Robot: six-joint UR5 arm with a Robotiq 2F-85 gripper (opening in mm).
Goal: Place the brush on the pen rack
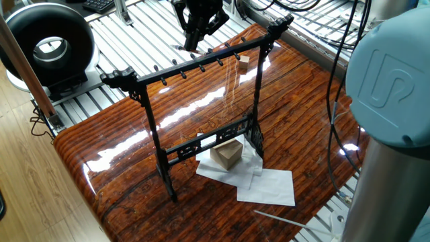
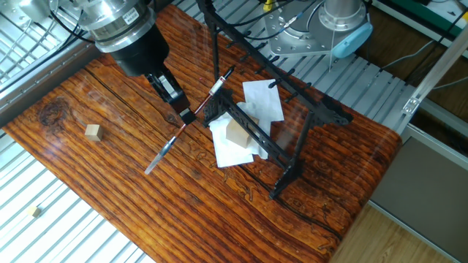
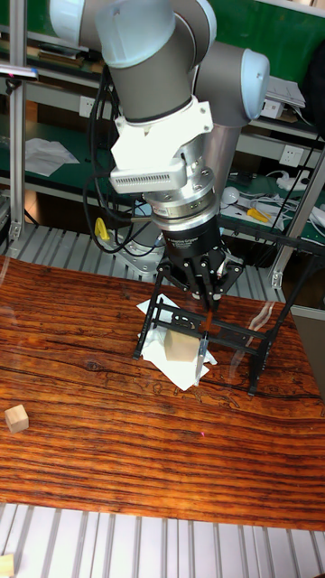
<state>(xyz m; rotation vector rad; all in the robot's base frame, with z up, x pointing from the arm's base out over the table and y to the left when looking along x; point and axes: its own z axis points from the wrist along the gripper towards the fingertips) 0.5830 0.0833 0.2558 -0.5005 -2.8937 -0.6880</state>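
My gripper (image 2: 186,115) is shut on the brush (image 2: 210,93), a thin reddish-brown stick that slants from low on the left up towards the pen rack (image 2: 301,153). The brush's upper end lies close to the rack's top bar; I cannot tell whether they touch. In the tall fixed view the gripper (image 3: 206,312) points down in front of the rack (image 3: 261,357), with the brush (image 3: 205,348) hanging below its fingers. In one fixed view the gripper (image 1: 194,39) is behind the rack's peg bar (image 1: 201,64), and the brush is hard to make out there.
A wooden block (image 1: 227,153) sits on white paper sheets (image 1: 267,186) under the rack. A small wooden cube (image 2: 92,131) lies apart on the table. A pale thin rod (image 1: 285,219) rests by the table's near corner. A black round device (image 1: 50,44) stands off the table.
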